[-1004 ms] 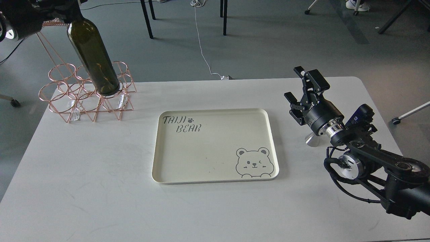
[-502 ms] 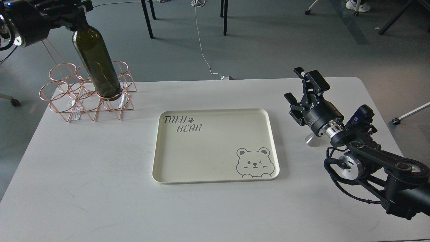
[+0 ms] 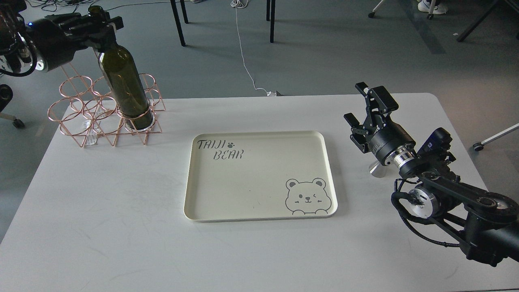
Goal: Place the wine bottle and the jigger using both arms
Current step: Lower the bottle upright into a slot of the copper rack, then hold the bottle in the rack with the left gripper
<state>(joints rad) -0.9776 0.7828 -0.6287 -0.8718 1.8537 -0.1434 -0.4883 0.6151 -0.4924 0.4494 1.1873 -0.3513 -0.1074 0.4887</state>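
Note:
The dark olive-green wine bottle (image 3: 123,85) stands nearly upright with its base inside the front right ring of the copper wire rack (image 3: 87,111) at the table's back left. My left gripper (image 3: 103,26) is shut on the bottle's neck. My right gripper (image 3: 363,101) is open and empty above the right side of the table. The silver jigger (image 3: 376,169) stands on the table just behind and under my right wrist; only its lower cone shows.
A cream tray (image 3: 259,213) with a bear drawing and "TAIJI BEAR" lettering lies empty at the table's centre. The rack's other rings hold nothing. Chair legs and a white cable (image 3: 243,52) are on the floor beyond the table.
My left gripper has lowered the bottle and stood it more upright, and its base has sunk into the rack ring. The right arm has hardly moved.

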